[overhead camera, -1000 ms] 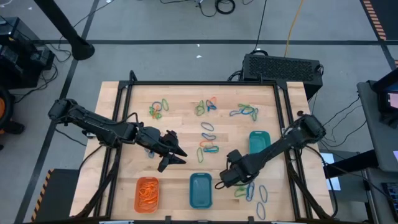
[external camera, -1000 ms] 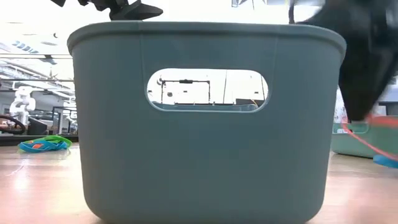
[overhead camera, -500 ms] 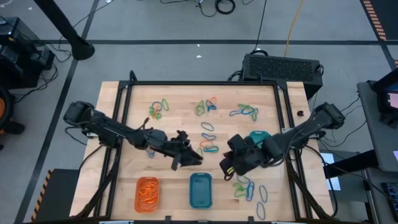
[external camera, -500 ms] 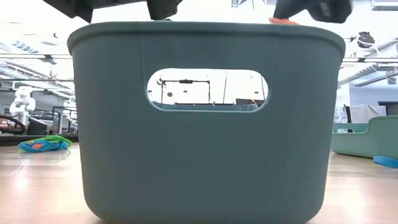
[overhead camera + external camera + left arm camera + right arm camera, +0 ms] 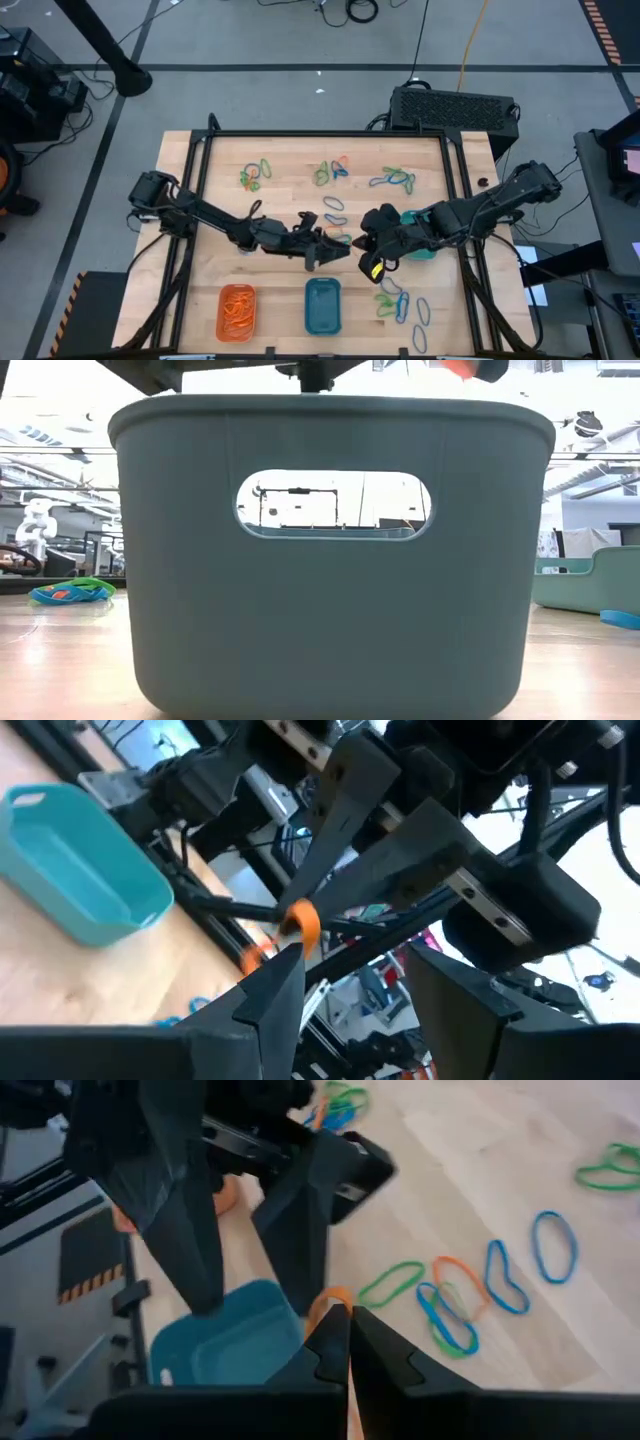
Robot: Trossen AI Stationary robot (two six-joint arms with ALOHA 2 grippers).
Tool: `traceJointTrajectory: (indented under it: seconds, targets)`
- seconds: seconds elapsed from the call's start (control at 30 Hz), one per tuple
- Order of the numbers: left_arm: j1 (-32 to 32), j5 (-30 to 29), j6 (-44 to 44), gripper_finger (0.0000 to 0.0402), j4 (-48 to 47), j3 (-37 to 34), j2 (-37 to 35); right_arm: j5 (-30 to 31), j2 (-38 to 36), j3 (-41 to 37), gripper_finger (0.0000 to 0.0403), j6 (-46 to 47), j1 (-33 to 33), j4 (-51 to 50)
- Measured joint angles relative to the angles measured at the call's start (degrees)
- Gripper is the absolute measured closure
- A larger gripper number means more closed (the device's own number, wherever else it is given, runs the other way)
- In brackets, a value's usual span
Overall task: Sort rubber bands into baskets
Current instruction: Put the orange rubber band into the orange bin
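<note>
Over the middle of the table my right gripper (image 5: 345, 1342) is shut on an orange rubber band (image 5: 325, 1305). My left gripper (image 5: 335, 252) faces it, level and open, with the tip of one finger beside the band. Below them near the front edge sit the blue basket (image 5: 322, 305) and the orange basket (image 5: 237, 310), which holds orange bands. The teal-green basket (image 5: 417, 235) lies partly under my right arm. Loose rubber bands (image 5: 335, 215) lie on the wood. My right gripper pinches the orange band (image 5: 300, 920) between its two shut fingers, at their tips. The fingers slant down toward the table's left. The band is lifted clear of the table and a short loop (image 5: 255, 957) hangs beside the tips. Whether my left gripper touches the band, I cannot tell.
Clusters of bands lie at the far left (image 5: 255, 175), far middle (image 5: 330, 170), far right (image 5: 395, 180) and near right (image 5: 400, 305). In the low view a basket wall (image 5: 330, 560) fills most of the picture. Black frame rails (image 5: 200, 200) run along the table's sides.
My right gripper has risen from the bands at the near right, carrying the orange band clear of the table, and has rolled. My left gripper has moved toward the table's right, up to the right gripper, tipping level and staying open.
</note>
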Motion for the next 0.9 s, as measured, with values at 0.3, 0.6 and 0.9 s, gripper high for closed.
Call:
traceJointTrajectory:
  seconds: [0.3, 0.6, 0.9]
  targets:
    - [-0.27, 0.27, 4.14, 0.0221, -6.65, 2.93, 1.62, -3.07, 0.0, 0.0, 0.0402, 1.64, -0.47, 0.7]
    - [-0.29, 4.25, 5.8, 0.0221, -7.34, 2.93, 1.53, -5.94, 0.0, -0.02, 0.0402, 7.52, -0.2, 0.22]
    - [-0.25, 4.31, 7.22, 0.0221, -8.11, 2.93, 1.53, -6.16, 0.11, -0.02, 0.0402, 12.65, -0.21, 0.35]
